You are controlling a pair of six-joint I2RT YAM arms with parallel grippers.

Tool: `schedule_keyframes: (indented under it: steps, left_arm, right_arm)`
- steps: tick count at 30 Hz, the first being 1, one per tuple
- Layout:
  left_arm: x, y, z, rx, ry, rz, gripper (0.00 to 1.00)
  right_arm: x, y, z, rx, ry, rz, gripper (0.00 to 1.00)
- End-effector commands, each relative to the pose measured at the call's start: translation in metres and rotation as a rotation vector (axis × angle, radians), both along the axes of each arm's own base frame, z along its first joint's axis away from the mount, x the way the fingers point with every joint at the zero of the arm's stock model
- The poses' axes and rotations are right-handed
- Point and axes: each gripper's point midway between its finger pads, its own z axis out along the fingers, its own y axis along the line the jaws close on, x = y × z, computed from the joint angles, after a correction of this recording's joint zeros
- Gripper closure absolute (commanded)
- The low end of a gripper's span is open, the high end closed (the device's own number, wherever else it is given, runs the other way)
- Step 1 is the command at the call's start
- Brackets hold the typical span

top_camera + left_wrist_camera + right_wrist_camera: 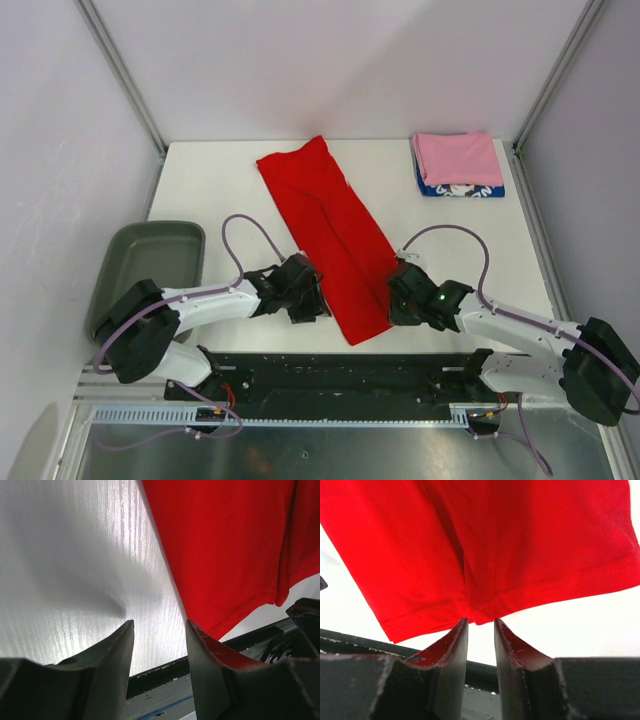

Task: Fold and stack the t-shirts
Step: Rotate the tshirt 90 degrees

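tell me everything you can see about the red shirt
The red t-shirt is bright red soft cloth, folded lengthwise into a long narrow strip with a crease running down it; no print shows. It lies flat and diagonal on the white table, its far end angled toward the left and its stitched hem by the table's near edge. The left gripper and right gripper sit open on either side of that near end, neither holding it.

Your white table [220,190] holds the red t-shirt [330,230], a long diagonal strip across its middle. The blue t-shirt [460,189] lies at the far right corner with the pink t-shirt [458,157] on it. A grey-green tray [150,265] sits at the left edge.
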Motion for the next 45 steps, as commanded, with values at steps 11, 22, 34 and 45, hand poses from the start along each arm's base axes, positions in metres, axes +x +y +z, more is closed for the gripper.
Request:
schedule_keyframes:
  steps: [11, 22, 34, 45]
  left_arm:
    - [-0.003, -0.003, 0.0, -0.021, 0.0, -0.006, 0.5]
    - [-0.002, -0.005, 0.0, -0.022, 0.001, -0.013, 0.5]
    - [-0.001, -0.009, 0.001, -0.031, 0.009, -0.018, 0.5]
    - [-0.021, -0.029, 0.013, -0.096, 0.042, -0.055, 0.48]
  right_arm:
    - [0.016, 0.004, -0.012, -0.021, -0.015, -0.009, 0.71]
    - [0.012, 0.006, -0.006, 0.003, -0.011, -0.001, 0.94]
    - [-0.002, 0.008, -0.016, -0.023, 0.029, 0.013, 0.98]
    - [-0.006, 0.008, -0.033, -0.048, 0.069, 0.023, 0.96]
